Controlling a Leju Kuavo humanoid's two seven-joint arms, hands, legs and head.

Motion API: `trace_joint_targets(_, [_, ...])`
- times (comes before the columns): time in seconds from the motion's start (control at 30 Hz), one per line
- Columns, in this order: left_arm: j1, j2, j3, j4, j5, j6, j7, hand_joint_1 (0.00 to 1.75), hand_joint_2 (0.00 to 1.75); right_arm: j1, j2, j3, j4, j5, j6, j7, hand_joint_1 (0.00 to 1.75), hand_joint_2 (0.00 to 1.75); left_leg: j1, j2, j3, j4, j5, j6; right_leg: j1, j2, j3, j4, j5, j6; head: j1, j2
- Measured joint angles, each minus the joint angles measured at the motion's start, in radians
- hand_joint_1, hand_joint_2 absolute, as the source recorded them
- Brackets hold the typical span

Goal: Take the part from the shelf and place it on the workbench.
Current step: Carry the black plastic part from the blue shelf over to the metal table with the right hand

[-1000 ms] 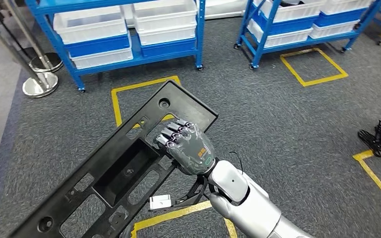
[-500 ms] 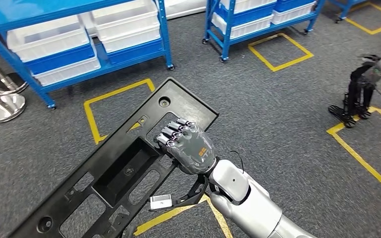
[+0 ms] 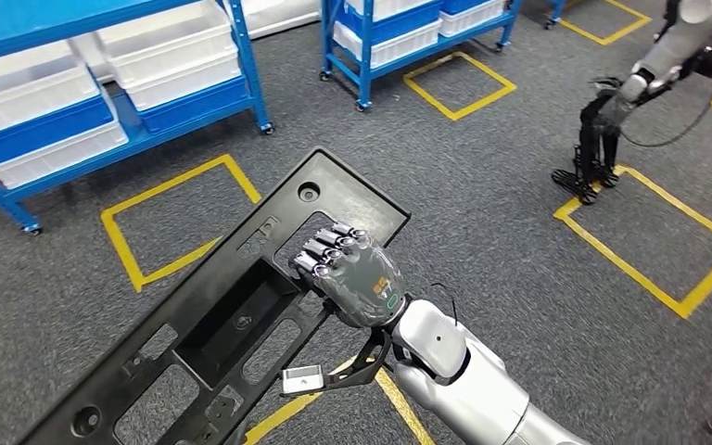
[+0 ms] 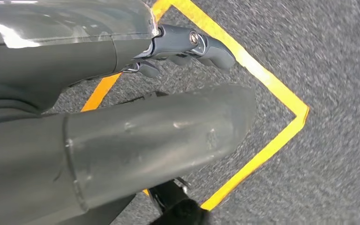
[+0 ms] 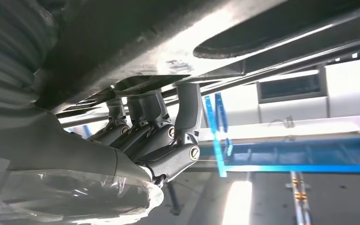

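From the head view, the right hand grips the long black part through one of its openings, fingers curled over the edge, carrying it slantwise above grey carpet with yellow floor markings; blue shelves with white bins stand beyond; in the left wrist view, the left hand hangs above a yellow square, its fingers held open, whether empty I cannot tell; in the right wrist view, the right hand's fingers hook up into the part's underside.

The grey carpet floor has yellow tape squares stuck on it. Blue shelf racks on little wheels stand on the floor, holding white bins.
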Motion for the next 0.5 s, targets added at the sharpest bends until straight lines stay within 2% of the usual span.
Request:
trace_joint_targets(0.07, [-0.001,0.000,0.000,0.000,0.000,0.000,0.000,0.00,0.00,-0.002,0.000,0.000,-0.001,0.000,0.000,0.000,1.75,1.75,-0.005,0.018,-0.001,0.008,-0.008,-0.009,0.006,-0.038,0.061,-0.108,0.031,-0.008,0.000,0.000])
trace_joint_targets(0.1, [-0.002,0.000,0.000,0.000,0.001,0.001,0.000,0.00,0.00,-0.002,0.000,0.000,-0.002,0.000,0.000,0.000,1.75,1.75,-0.006,0.026,0.000,0.011,-0.010,-0.014,0.010,-0.048,0.072,-0.132,0.034,-0.012,0.000,0.000])
trace_joint_targets(0.13, [-0.003,0.001,0.000,0.000,0.001,0.001,-0.001,0.00,0.00,-0.003,0.000,0.000,-0.003,0.000,0.000,0.000,1.75,1.75,-0.008,0.035,0.000,0.011,-0.011,-0.020,0.014,-0.047,0.071,-0.134,0.032,-0.018,-0.001,0.000])
trace_joint_targets(0.17, [-0.004,0.001,0.000,0.000,0.001,0.002,-0.002,0.00,0.00,-0.003,0.000,0.000,-0.003,0.000,0.000,0.000,1.75,1.75,-0.007,0.044,0.002,0.010,-0.012,-0.026,0.014,-0.036,0.069,-0.137,0.035,-0.023,0.000,0.000])
trace_joint_targets(0.2, [-0.005,0.000,0.000,0.000,0.002,0.002,-0.002,0.00,0.00,-0.003,-0.001,0.000,-0.003,0.000,0.000,0.000,1.75,1.75,-0.004,0.042,0.004,0.011,-0.015,-0.032,0.014,-0.026,0.070,-0.142,0.038,-0.029,0.000,0.000])
trace_joint_targets(0.27, [-0.007,0.000,0.000,0.000,0.003,0.003,-0.004,0.00,0.00,-0.005,0.000,0.000,-0.005,0.001,0.000,0.000,1.75,1.75,0.001,0.003,-0.010,0.049,-0.048,-0.043,0.009,-0.006,0.072,-0.151,0.046,-0.043,0.000,0.000])
trace_joint_targets(0.33, [-0.004,0.000,0.000,0.000,0.006,0.003,-0.005,0.00,0.00,-0.006,0.000,0.000,-0.005,0.001,0.000,0.000,1.75,1.75,0.004,-0.046,-0.059,0.158,-0.111,-0.049,0.008,0.016,0.071,-0.153,0.051,-0.051,-0.001,0.000])
trace_joint_targets(0.37, [-0.001,0.000,0.000,0.000,0.009,0.003,-0.006,0.00,0.00,-0.006,0.001,0.000,-0.005,0.001,0.000,0.000,1.75,1.75,0.005,-0.054,-0.088,0.221,-0.136,-0.050,0.009,0.028,0.069,-0.153,0.052,-0.053,-0.001,0.000])
trace_joint_targets(0.4, [0.001,0.000,0.000,0.000,0.013,0.002,-0.006,0.00,0.00,-0.005,0.000,0.000,-0.005,0.001,0.000,0.000,1.75,1.75,0.005,-0.057,-0.108,0.265,-0.147,-0.050,0.010,0.041,0.068,-0.152,0.053,-0.054,-0.001,0.000])
trace_joint_targets(0.43, [0.002,0.000,0.000,0.000,0.018,0.000,-0.007,0.00,0.00,-0.004,0.000,0.000,-0.005,0.002,0.000,0.000,1.75,1.75,0.005,-0.058,-0.114,0.275,-0.138,-0.050,0.011,0.055,0.067,-0.150,0.053,-0.054,-0.001,0.000])
trace_joint_targets(0.47, [0.002,0.000,0.000,0.000,0.023,-0.004,-0.011,0.00,0.00,-0.004,0.000,0.000,-0.005,0.003,0.000,-0.001,1.75,1.75,0.005,-0.061,-0.101,0.246,-0.111,-0.047,0.012,0.069,0.066,-0.147,0.053,-0.054,-0.001,0.000])
trace_joint_targets(0.5, [0.002,0.001,0.000,0.000,0.029,-0.009,-0.016,0.00,0.00,-0.004,0.000,0.000,-0.005,0.003,0.000,-0.001,1.75,1.75,0.005,-0.072,-0.073,0.187,-0.072,-0.044,0.012,0.082,0.066,-0.144,0.053,-0.054,0.000,0.000])
